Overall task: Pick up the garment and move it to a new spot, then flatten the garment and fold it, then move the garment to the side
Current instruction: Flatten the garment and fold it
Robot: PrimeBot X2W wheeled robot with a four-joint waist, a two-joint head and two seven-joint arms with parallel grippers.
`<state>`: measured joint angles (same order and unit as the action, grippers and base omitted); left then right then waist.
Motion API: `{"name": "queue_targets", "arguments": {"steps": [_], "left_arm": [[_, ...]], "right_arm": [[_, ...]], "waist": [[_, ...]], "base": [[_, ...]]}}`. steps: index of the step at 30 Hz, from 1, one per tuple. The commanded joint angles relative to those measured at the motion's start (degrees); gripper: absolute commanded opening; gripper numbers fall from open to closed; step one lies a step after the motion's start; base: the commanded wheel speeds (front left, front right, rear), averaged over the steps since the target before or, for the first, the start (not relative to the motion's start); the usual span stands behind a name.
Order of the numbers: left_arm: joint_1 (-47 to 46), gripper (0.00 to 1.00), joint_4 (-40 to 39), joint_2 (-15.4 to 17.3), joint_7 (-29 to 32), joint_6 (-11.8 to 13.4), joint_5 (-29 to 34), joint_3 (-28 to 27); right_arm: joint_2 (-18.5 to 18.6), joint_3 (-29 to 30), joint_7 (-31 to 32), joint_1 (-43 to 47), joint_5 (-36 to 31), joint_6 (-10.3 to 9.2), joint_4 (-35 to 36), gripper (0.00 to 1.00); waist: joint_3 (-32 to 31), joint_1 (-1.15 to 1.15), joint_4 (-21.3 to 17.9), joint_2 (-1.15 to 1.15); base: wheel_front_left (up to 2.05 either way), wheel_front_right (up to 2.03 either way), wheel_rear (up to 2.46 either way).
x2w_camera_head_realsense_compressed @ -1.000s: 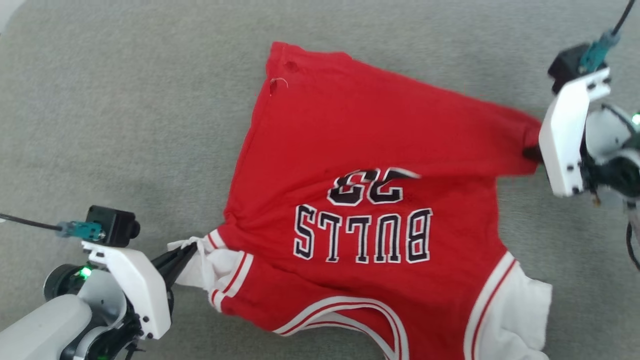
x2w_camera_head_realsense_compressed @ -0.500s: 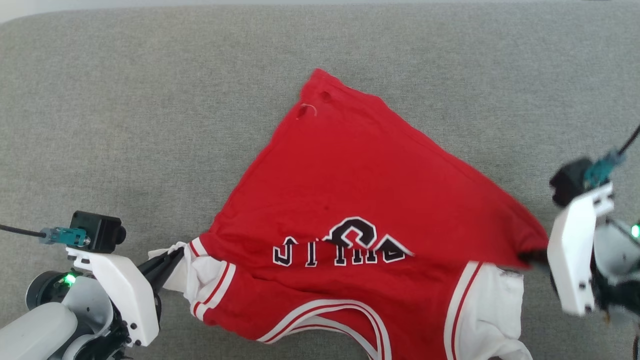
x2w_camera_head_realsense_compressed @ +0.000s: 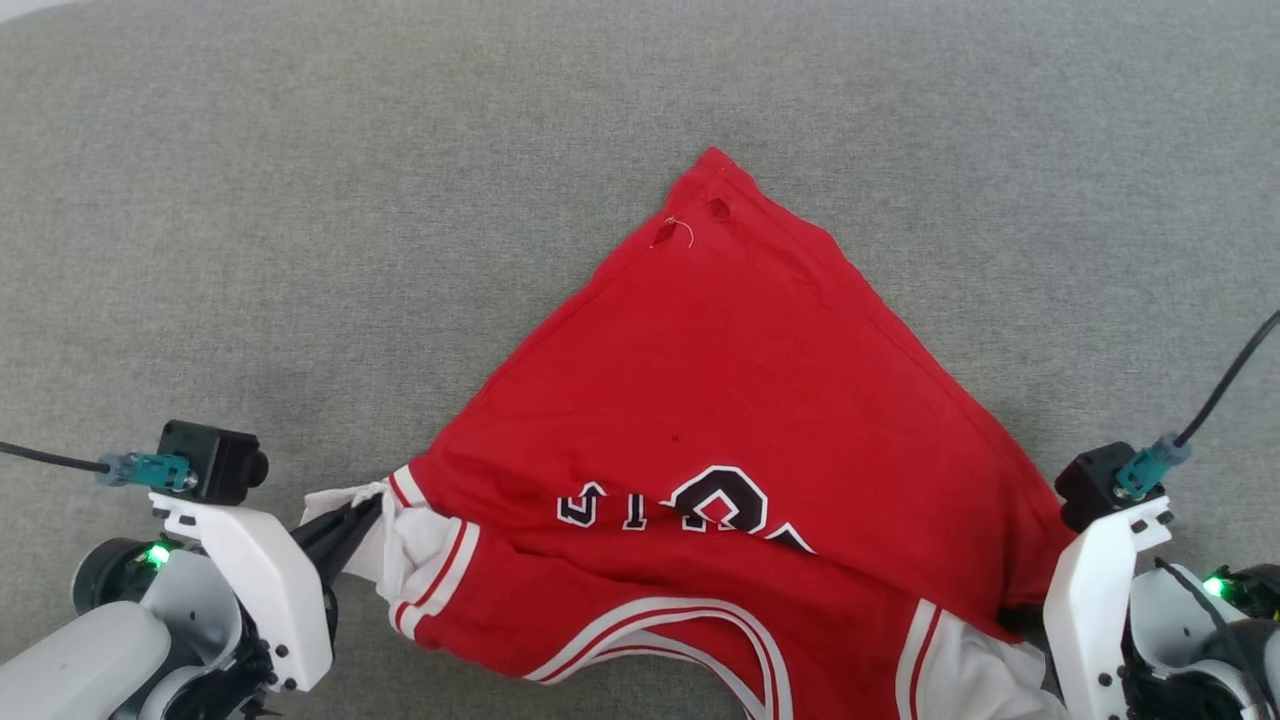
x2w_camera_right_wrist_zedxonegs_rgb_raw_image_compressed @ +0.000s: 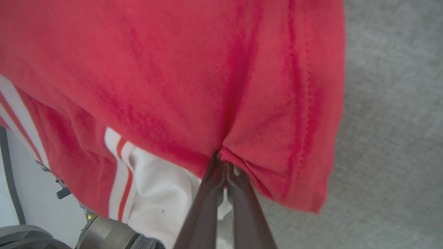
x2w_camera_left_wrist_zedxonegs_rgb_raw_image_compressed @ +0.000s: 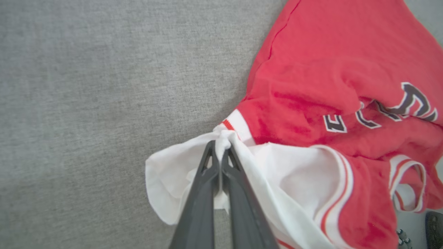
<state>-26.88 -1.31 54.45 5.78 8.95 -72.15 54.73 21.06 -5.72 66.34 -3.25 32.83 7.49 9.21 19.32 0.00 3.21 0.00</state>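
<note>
Garment folds over its half-hidden lettering, left jaws clamping the white sleeve, right jaws the red edge.

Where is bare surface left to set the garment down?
Free: the grey surface left of the garment beyond the left pincer, the strip past its far corner, and the patch right of it beyond the right pincer. Crowded: the near edge, where both pincers clamp cloth.

My left hand and right hand have dark tapered fingers, white screw-dotted plates, black cameras with teal plugs, green lights
</note>
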Motion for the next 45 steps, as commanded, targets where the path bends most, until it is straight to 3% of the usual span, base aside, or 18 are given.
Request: {"name": "queue_targets", "arguments": {"steps": [1,2,4,5,12,18,22,33,38,45], "left_arm": [[-0.68,0.0,0.23,-0.4,0.13,-0.4,-0.03,0.06],[-0.63,0.0,0.46,-0.42,0.22,-0.46,-0.03,0.14],[-0.67,0.0,0.68,-0.75,0.18,-0.7,0.08,0.3],[-0.65,0.0,0.79,-0.9,0.14,-0.79,0.13,0.37],[-0.19,0.0,1.07,-1.78,0.58,-0.78,0.53,1.16],[-1.15,0.0,1.76,-3.41,1.66,-1.18,1.22,2.3],[-1.87,0.0,2.36,-4.78,2.18,-1.62,1.74,2.94],[-5.43,0.0,4.36,-8.52,3.21,-3.84,3.55,3.76],[-7.31,0.0,5.84,-10.7,3.61,-5.21,4.08,4.25],[-10.12,0.0,8.47,-14.34,4.3,-7.44,5.32,5.34]], "right_arm": [[-0.55,-1.62,-0.73,0.39,-0.13,0.0,-2.54,0.0],[-0.43,-2.0,-1.6,0.13,-0.31,0.0,-3.15,0.15],[0.02,-2.04,-2.89,-0.7,-0.48,-0.01,-3.21,0.6],[0.72,-2.02,-2.77,-0.88,-0.73,-0.01,-2.98,1.0],[2.46,2.02,-0.7,-1.48,-0.05,0.0,5.14,1.0],[0.93,5.43,0.95,-3.07,-1.55,0.0,13.17,1.0],[0.12,4.72,-2.01,-7.33,-3.12,0.0,14.85,1.0],[0.89,-5.26,-16.75,-27.09,-5.28,0.0,-2.43,1.0],[2.0,-10.43,-22.22,-36.25,-5.53,0.0,-15.7,1.0],[3.58,-17.68,-24.41,-45.93,-3.64,0.0,-33.43,1.0]], "waist": [[-0.15,0.0,0.11,0.0],[-0.3,0.0,0.16,0.0],[-0.68,0.0,0.27,0.0],[-0.94,0.0,0.34,0.0],[-2.47,0.0,1.3,0.0],[-3.31,0.0,3.44,0.0],[-3.39,0.0,4.93,0.0],[-1.25,0.0,9.94,0.0],[0.03,0.0,12.86,0.0],[1.91,0.0,17.01,0.0]], "base": [[0.0,0.0,0.0],[0.0,0.0,0.0],[0.0,0.0,0.0],[0.0,0.0,0.0],[0.0,0.0,0.0],[0.0,0.0,0.0],[0.0,0.0,0.0],[0.0,0.0,0.0],[0.0,0.0,0.0],[0.0,0.0,0.0]]}}
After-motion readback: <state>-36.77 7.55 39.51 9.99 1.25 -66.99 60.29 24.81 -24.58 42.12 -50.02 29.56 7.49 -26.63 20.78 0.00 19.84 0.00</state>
